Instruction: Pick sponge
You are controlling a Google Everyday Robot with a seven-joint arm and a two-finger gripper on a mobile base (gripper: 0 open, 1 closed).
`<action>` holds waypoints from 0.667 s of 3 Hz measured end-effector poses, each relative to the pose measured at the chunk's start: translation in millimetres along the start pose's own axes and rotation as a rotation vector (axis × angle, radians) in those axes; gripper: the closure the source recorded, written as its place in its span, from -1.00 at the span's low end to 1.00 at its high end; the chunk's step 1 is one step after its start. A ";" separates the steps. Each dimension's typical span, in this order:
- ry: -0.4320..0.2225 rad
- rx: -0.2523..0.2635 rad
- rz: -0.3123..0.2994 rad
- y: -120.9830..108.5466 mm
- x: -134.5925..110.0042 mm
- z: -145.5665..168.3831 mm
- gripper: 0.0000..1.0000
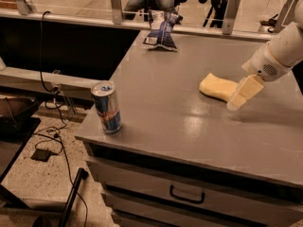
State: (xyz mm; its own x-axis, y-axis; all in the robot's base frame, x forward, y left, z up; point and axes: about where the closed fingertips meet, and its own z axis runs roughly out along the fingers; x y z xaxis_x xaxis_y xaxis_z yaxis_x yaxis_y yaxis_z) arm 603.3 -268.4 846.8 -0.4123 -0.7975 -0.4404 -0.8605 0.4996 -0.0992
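**Listener:** Where is the sponge?

**Me:** Picture a clock face laid over the scene, with 12 at the top. The sponge (217, 86) lies flat on a grey tabletop (180, 126), between 2 and 3 o'clock from the centre. It is a pale yellow foam block with soft, curved edges.

**Listener:** And your gripper?

**Me:** My gripper (242, 94) is at the sponge's 3 o'clock end. It is cream-coloured and blocky, and it slants down towards 7 o'clock, with its tip low over the table. From this view it overlaps that end of the sponge. I cannot tell whether it is touching the foam, but it is almost fully open and has hold of nothing. My white arm (279, 51) comes in from the picture's edge at 2 o'clock.

**Listener:** What else is on the table?

**Me:** A blue and silver drink can (107, 107) stands upright near the table's edge at 9 o'clock, well apart from the sponge. A dark blue snack bag (161, 30) sits at the far edge, at 12 o'clock.

**Listener:** Anything below?

**Me:** A drawer handle (187, 195) shows on the cabinet front at 5 o'clock. Black cables (52, 136) trail across the speckled floor (38, 183) at 8 o'clock.
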 end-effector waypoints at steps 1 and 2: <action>0.001 -0.004 -0.001 0.5 -0.5 2.5 -0.67; 0.001 -0.008 -0.002 0.9 -0.9 5.0 -0.21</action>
State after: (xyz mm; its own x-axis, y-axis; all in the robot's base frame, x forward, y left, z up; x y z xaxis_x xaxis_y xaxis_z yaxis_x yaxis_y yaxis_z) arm 604.4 -265.5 842.6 -0.4110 -0.7990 -0.4390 -0.8636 0.4955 -0.0932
